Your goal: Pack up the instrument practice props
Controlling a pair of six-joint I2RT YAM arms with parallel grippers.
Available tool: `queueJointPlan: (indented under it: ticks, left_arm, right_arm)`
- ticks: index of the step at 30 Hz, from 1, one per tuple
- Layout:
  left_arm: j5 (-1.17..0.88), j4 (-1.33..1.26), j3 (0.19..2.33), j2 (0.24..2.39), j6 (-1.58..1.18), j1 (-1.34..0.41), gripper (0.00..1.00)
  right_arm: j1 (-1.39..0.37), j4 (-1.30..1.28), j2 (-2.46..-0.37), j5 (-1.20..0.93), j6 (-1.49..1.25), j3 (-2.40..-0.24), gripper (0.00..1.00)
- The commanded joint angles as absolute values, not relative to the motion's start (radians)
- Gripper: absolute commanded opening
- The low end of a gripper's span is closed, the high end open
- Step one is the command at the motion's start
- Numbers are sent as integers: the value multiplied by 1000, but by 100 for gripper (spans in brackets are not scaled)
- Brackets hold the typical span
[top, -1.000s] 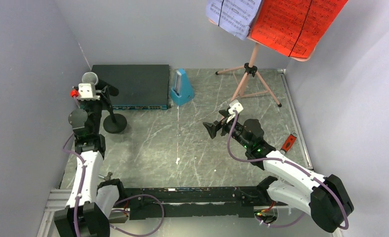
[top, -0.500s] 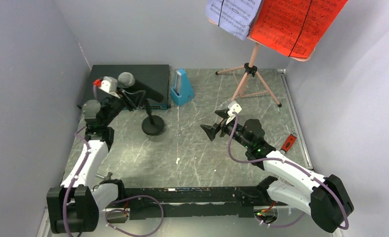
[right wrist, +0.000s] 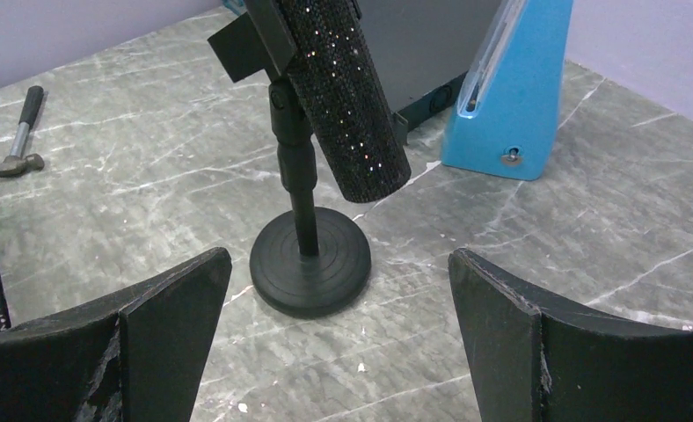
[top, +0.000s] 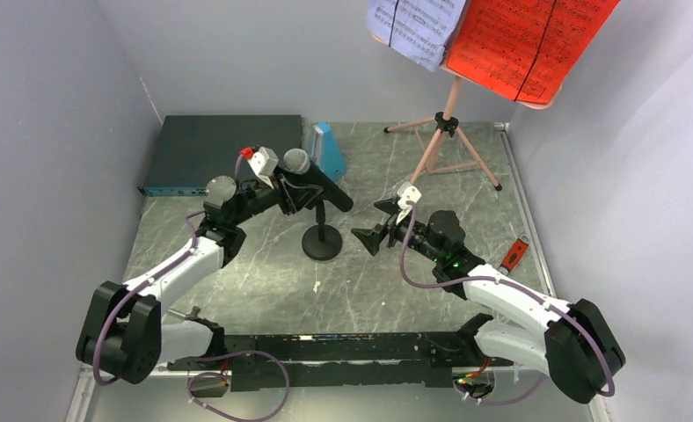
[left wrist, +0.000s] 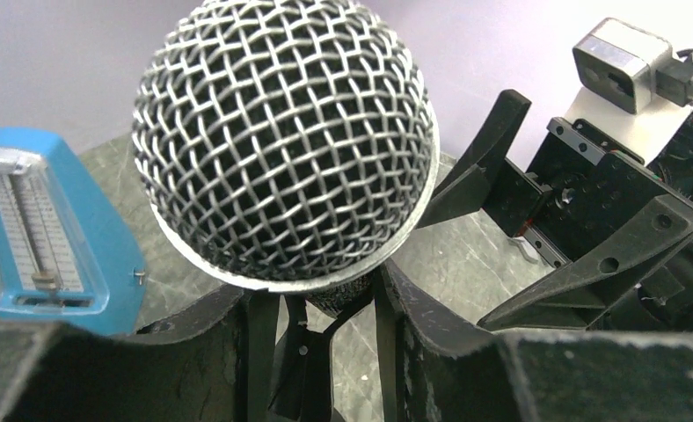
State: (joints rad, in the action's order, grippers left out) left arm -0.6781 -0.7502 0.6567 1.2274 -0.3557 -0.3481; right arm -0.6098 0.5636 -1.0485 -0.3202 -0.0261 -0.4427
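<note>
We judge the step in hand to be carrying the microphone, the first of the props to be packed. The left gripper is clenched on it just under the mesh head, with the handle slanting down toward the right of the overhead view. Its round base is at the middle of the table; we cannot tell whether it rests there or hangs just above. The right gripper is just right of the base, jaws spread wide and holding nothing, facing the stand's post. The metronome stands just behind the microphone, beside the black box at the upper left. The music stand is at the upper right, with the red sheet and lavender sheet on its board. No container shows in any view, so the next move seems to call either for a handover, the right jaws closing on the post or handle before the left lets go, or for setting the base flat without tipping it.
</note>
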Motion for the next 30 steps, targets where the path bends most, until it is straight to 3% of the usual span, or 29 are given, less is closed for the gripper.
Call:
queueJointPlan:
  ticks: [1,5,13,17,20,30]
  left_arm:
    - [-618,-813,700,1162,-257,-410,18]
    - [-445,-715,674,1076,-150,-489,19]
    - [229,-655,622,992,117,-811,17]
    - [550,-793,616,1049,249,-942,14]
    - [719,-898,645,1123,318,-997,4]
    - [1178,-1392,675,1338,466,-1040,3]
  right_arm:
    - [-612,639,-1048,-336,-26,-473,100]
    - [-616,643,-1061,-329,-30,-474,100]
    - [-651,634,-1081,-285,-10,-488,100]
    - [-664,629,-1097,-275,-8,-497,100]
    - [-683,641,-1106,-248,-8,-494,100]
    - [-744,708,-1160,-183,17,-493,100]
